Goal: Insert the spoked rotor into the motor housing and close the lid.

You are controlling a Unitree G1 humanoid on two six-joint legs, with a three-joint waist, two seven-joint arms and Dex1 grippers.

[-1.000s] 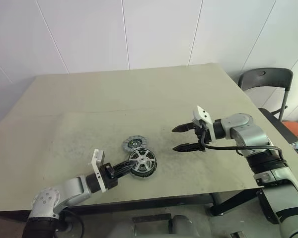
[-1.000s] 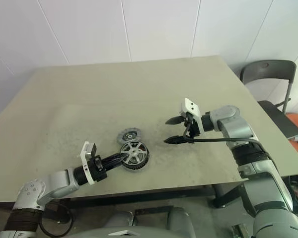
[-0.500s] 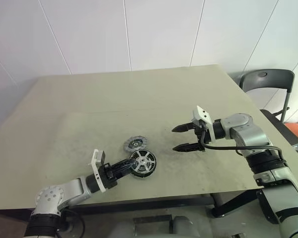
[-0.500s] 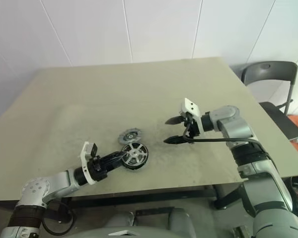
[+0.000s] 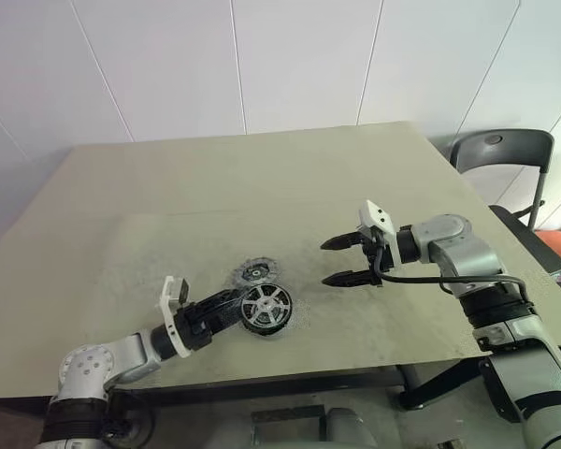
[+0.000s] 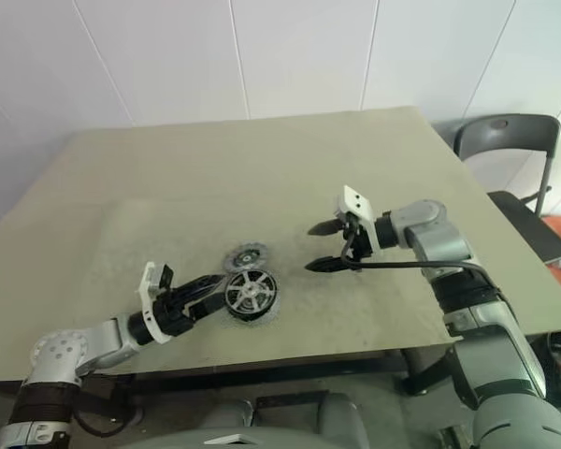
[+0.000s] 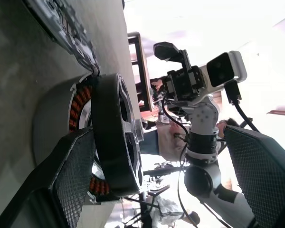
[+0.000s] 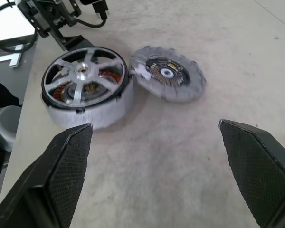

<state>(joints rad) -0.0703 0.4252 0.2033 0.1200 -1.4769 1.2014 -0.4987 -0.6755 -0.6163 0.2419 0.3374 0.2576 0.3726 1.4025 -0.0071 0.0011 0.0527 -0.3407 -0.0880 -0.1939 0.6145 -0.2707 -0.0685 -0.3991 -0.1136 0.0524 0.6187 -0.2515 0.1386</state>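
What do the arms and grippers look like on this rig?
Both arms are silver-grey metal with black joint bands. Each wrist carries a small white camera block, and the left gripper and right gripper each have two black fingers with mesh-textured pads. A black cable loops along the right forearm.

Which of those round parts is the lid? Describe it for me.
On the table, near its front edge, two round parts lie side by side. The lid is the smaller grey disc with a ribbed, notched edge, lying flat behind the motor housing, which carries the spoked rotor.
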